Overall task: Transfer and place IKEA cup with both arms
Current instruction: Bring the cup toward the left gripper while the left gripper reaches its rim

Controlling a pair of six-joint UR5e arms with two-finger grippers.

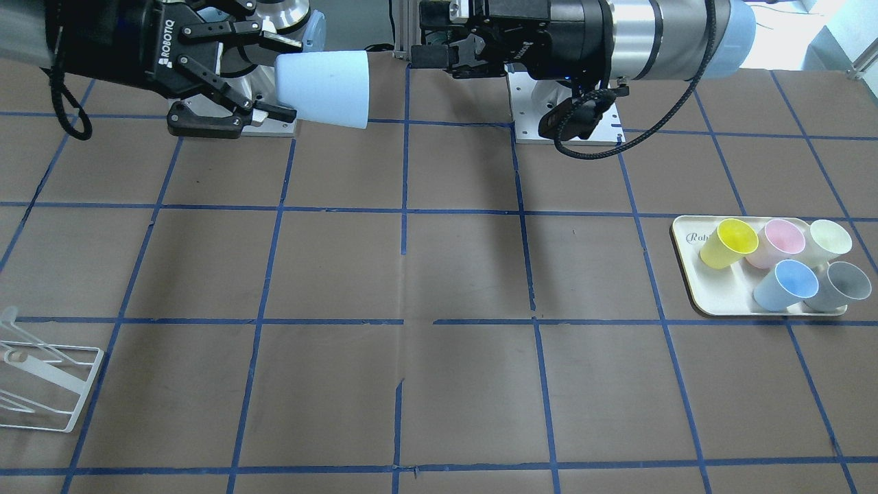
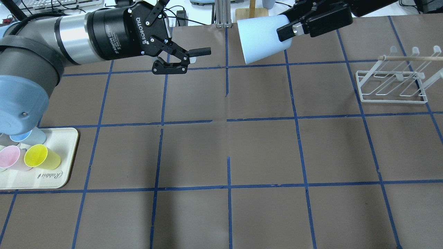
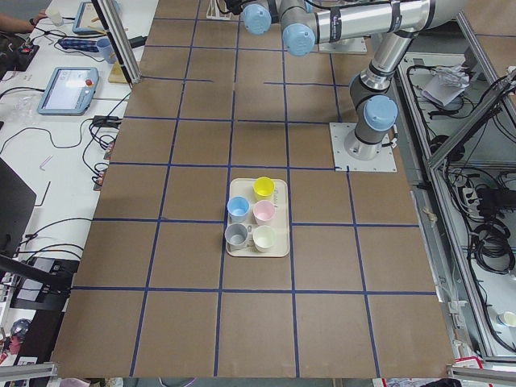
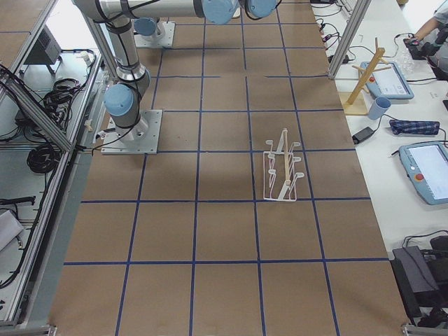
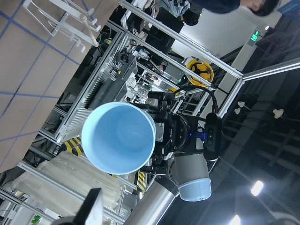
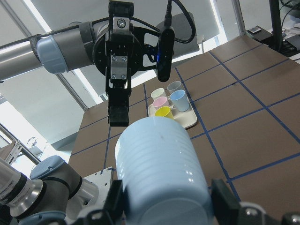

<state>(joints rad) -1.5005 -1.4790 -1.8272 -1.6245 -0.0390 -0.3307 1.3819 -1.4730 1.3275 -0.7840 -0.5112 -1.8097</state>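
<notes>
The pale-blue IKEA cup [image 2: 263, 39] hangs on its side in the air above the far middle of the table. My right gripper [image 2: 289, 27] is shut on the cup's narrow base end. In the front view the cup [image 1: 322, 89] sticks out of the right gripper [image 1: 285, 77] with its mouth toward my left arm. My left gripper [image 2: 193, 59] is open and empty, a short gap from the cup's mouth. The left wrist view looks straight into the cup's mouth [image 5: 117, 138]. The right wrist view shows the cup's ribbed wall [image 6: 161, 173] between my fingers.
A cream tray [image 1: 693, 288] near the table's left end holds a yellow cup [image 1: 730, 241], a pink one [image 1: 782, 240], a pale one [image 1: 830, 239], the blue twin [image 1: 785, 283] and a grey cup [image 1: 840, 285]. A white wire rack [image 2: 394, 83] stands at the right.
</notes>
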